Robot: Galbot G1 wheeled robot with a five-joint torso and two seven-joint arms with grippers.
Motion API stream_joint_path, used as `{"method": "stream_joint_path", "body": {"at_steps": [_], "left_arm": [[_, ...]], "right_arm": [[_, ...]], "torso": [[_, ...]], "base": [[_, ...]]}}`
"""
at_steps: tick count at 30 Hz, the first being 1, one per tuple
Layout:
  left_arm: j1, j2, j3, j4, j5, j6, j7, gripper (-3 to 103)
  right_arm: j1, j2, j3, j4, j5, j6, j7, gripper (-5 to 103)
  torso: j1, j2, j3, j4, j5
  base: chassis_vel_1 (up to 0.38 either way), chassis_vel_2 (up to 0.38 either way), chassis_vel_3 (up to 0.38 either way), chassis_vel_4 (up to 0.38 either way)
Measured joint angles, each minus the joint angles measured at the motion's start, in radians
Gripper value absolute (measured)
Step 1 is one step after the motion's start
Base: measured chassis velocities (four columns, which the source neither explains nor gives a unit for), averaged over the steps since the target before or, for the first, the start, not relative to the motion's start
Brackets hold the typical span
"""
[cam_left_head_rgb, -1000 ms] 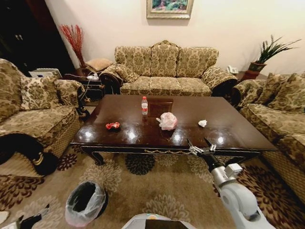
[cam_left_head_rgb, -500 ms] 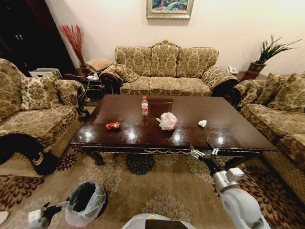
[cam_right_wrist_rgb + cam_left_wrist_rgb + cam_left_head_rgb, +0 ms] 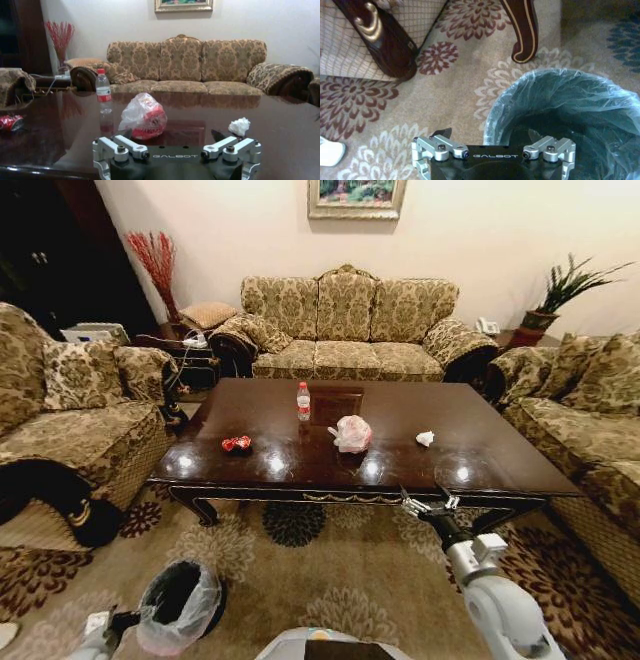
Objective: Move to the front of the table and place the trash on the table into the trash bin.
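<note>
The dark glossy table [image 3: 490, 460] stands ahead with the trash on it: a clear bottle with a red cap [image 3: 303, 401], a pinkish-white plastic bag [image 3: 351, 434], a white paper ball [image 3: 425, 439] and a crushed red can [image 3: 237, 444]. My right gripper [image 3: 427, 504] hovers open at the table's near edge, right of centre. In its wrist view the right gripper [image 3: 171, 134] faces the bag [image 3: 144, 117], with the bottle [image 3: 103, 90], paper ball [image 3: 240, 126] and can [image 3: 9, 123] around it. The black trash bin [image 3: 180, 605] with its liner sits on the carpet at lower left. My left gripper [image 3: 108, 626] is beside it, open [image 3: 487, 133] over the bin's rim [image 3: 560, 108].
Patterned sofas surround the table: one behind [image 3: 345, 330], one on the left [image 3: 70, 420], one on the right [image 3: 585, 415]. A carved table leg [image 3: 522, 30] and a sofa foot [image 3: 385, 41] stand close to the bin. Flowered carpet [image 3: 330, 570] lies between me and the table.
My left arm has come down and to the right, closer to the trash bin. My right gripper has drifted slightly right and lower along the table's front edge. The trash has not moved.
</note>
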Motion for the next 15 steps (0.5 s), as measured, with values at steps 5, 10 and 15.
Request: {"method": "stream_joint_path", "body": {"at_steps": [5, 10, 15], "left_arm": [[-0.067, 0.018, 0.046, 0.077, 0.005, 0.000, 0.002, 100], [-0.128, 0.026, 0.078, 0.150, 0.018, -0.004, 0.003, 101], [-0.183, 0.029, 0.100, 0.219, 0.051, -0.005, 0.004, 90]], "right_arm": [[-0.019, 0.010, 0.012, 0.000, -0.013, 0.004, 0.000, 100], [-0.036, 0.011, 0.025, 0.000, -0.015, 0.011, 0.001, 100], [-0.050, 0.009, 0.034, 0.003, -0.015, 0.016, 0.005, 100]], "torso": [[0.000, 0.000, 0.000, -0.0002, -0.0001], [0.000, 0.000, 0.000, -0.0002, 0.0000], [0.000, 0.000, 0.000, -0.0002, 0.0000]], "base": [[0.000, 0.000, 0.000, 0.000], [0.000, 0.000, 0.000, 0.000], [0.000, 0.000, 0.000, 0.000]]}}
